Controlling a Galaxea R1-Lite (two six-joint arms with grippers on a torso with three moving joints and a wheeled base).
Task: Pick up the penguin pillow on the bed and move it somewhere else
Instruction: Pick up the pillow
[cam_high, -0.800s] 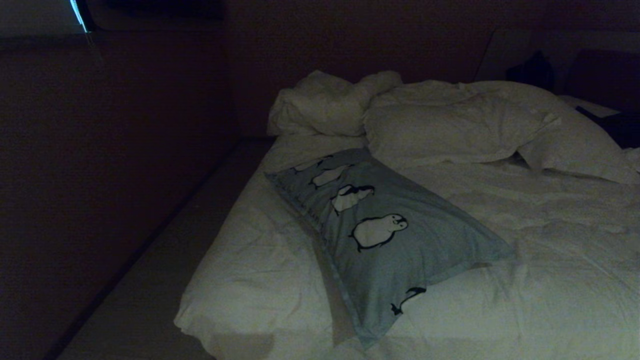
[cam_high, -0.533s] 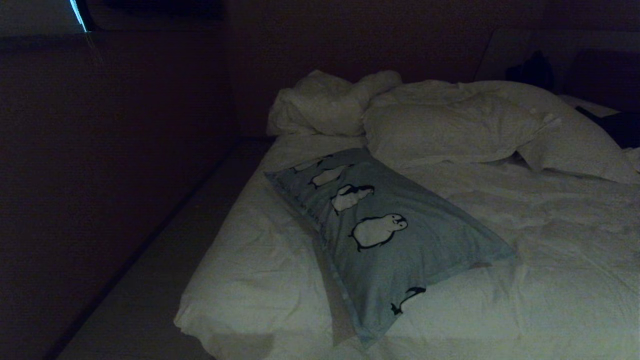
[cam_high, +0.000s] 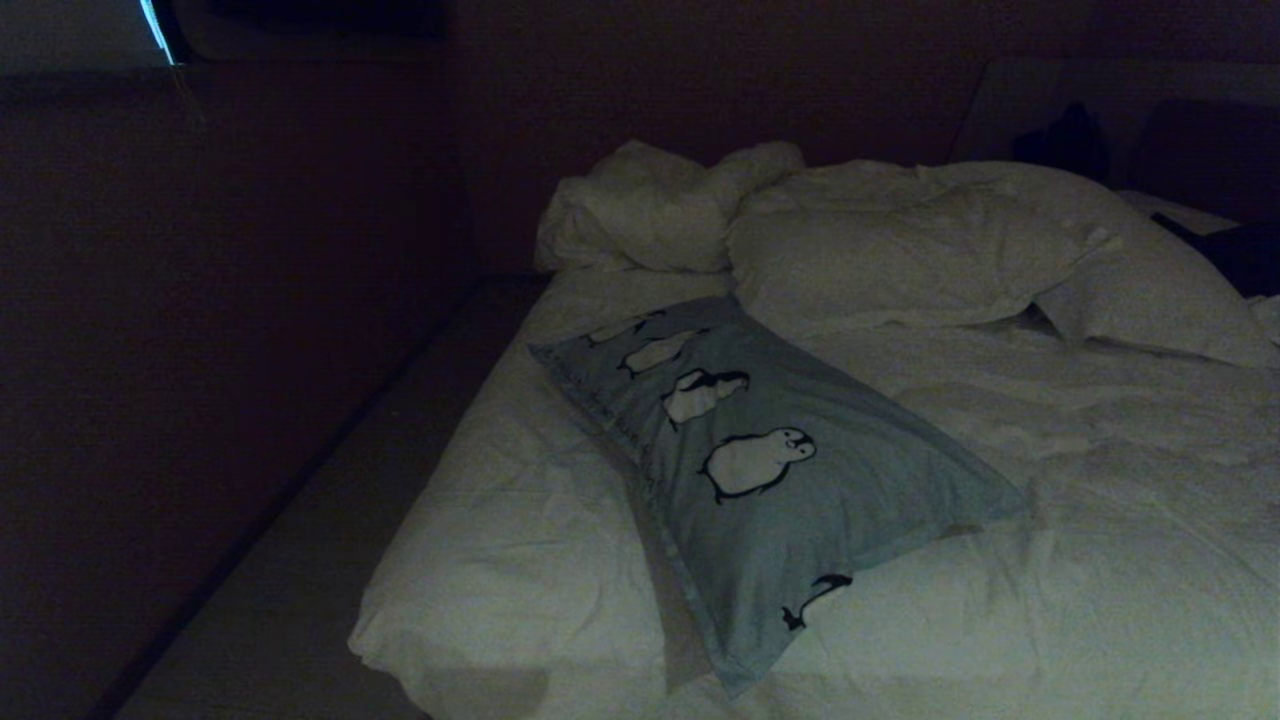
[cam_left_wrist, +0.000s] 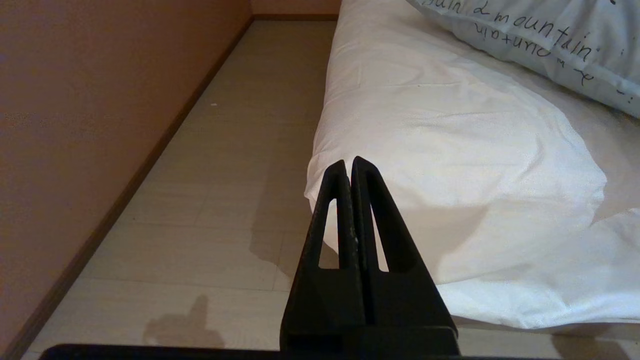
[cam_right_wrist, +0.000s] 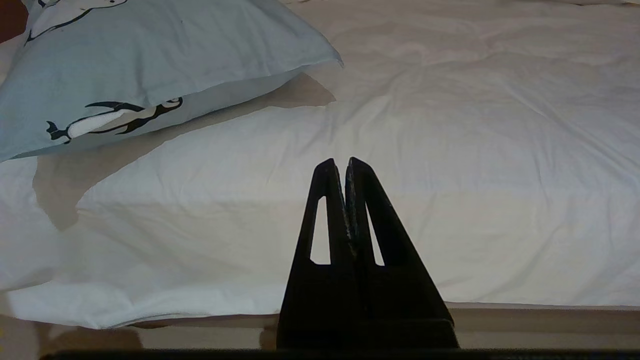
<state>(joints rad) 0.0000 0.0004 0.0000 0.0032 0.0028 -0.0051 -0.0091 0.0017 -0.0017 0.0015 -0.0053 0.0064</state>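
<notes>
Hovering off bed (cam_high: 520, 560) edge: left gripper (cam_left_wrist: 348, 162), right gripper (cam_right_wrist: 339, 162) both closed, empty; penguin pillow (cam_high: 760, 470) untouched.

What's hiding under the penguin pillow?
The penguin pillow lies on the bed's wrinkled white duvet, which shows all around it. Anything directly beneath the pillow is covered, so I cannot tell.

Bedroom: rumpled bed (cam_high: 1100, 520), white pillows (cam_high: 900, 250)

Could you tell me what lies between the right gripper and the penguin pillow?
Only bare white duvet, shown in the right wrist view, separates the right gripper from the penguin pillow.
</notes>
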